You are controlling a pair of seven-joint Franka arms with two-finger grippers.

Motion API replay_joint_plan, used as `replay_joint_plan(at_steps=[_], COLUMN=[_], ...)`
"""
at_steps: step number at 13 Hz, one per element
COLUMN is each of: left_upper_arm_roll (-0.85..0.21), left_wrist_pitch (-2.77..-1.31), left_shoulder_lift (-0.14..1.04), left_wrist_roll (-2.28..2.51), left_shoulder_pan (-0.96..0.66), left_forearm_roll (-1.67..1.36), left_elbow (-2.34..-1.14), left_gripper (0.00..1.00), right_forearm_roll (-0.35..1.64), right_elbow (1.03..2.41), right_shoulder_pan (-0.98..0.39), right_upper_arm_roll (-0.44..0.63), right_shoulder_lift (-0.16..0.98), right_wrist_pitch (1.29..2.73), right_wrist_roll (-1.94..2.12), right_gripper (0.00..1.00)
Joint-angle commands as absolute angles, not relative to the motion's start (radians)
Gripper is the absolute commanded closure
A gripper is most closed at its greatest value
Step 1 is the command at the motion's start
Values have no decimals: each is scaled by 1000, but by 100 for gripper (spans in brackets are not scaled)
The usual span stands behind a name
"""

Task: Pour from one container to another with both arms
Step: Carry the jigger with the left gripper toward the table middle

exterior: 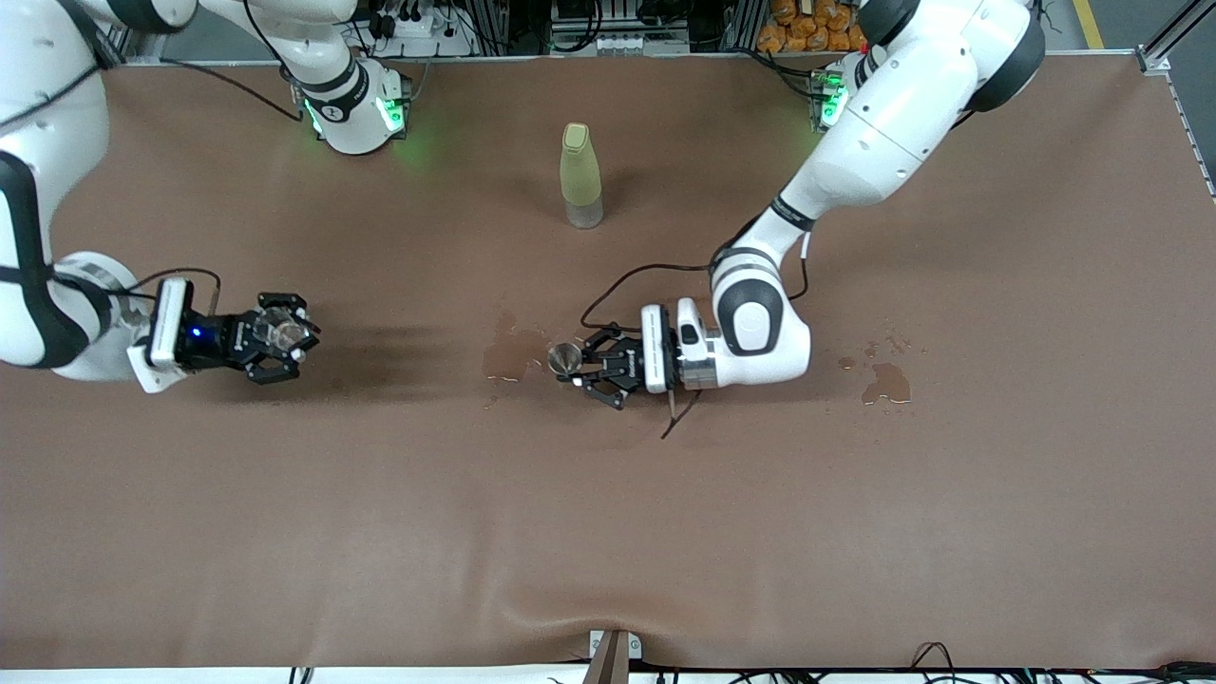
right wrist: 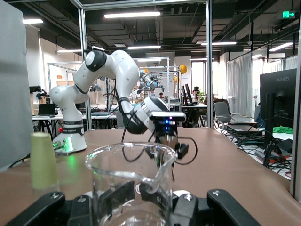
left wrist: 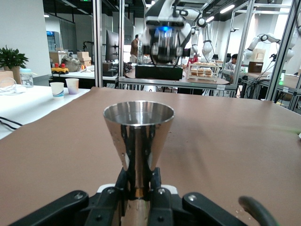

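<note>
Two vessels are up and held, one in each arm, and what the pour depends on is the stretch of bare table [exterior: 408, 494] between them. The left gripper [exterior: 584, 366] is pressed tight around the narrow waist of a steel jigger [left wrist: 138, 141], which stands upright with its mouth open to the ceiling, over the middle of the table just beside a dark wet patch [exterior: 508, 353]. The right gripper [exterior: 285, 338] is closed on a clear glass beaker [right wrist: 129, 183], also upright, its spout showing at the rim, over the right arm's end of the table.

The two stand well apart and face each other along the table's length: each wrist view looks straight across at the other arm's gripper. So the long axis of each vessel is vertical, and the line joining them runs end to end along the table (not toward or away from the front camera). Neither arm is nearer; both would have to close in, I'd judge, before either rim could tip over the other.

I cannot tell whether either vessel holds liquid. A pale green bottle [exterior: 580, 176] stands capped and untouched, farther from the front camera than both. More spill marks [exterior: 885, 380] lie toward the left arm's end.
</note>
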State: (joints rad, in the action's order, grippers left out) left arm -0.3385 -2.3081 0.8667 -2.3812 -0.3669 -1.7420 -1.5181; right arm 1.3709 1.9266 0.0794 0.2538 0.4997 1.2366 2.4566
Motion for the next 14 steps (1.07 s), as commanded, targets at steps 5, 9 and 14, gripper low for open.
replay_joint_plan(at_steps=[5, 9, 14], left_upper_arm_roll=[-325, -325, -321], left_wrist_pitch=[-2437, -2465, -2476], left_shoulder_lift=[862, 864, 870], left_wrist_roll=[-2373, -2375, -2382], left_shoulder_pan=[-520, -578, -623], left_forearm_roll=[-1858, -1882, -1882], left_elbow=[-1473, -1427, -1404], left_gripper=[100, 100, 100], right_forearm_roll=[1365, 1399, 1502], right_elbow=[2095, 2154, 2215], right_shoulder_pan=[-55, -119, -184], right_upper_arm_roll=[368, 364, 309], right_shoulder_lift=[273, 247, 213], right_wrist_pitch=[1247, 1333, 1420], right_wrist_roll=[2286, 2286, 2286], right_gripper=[100, 100, 100])
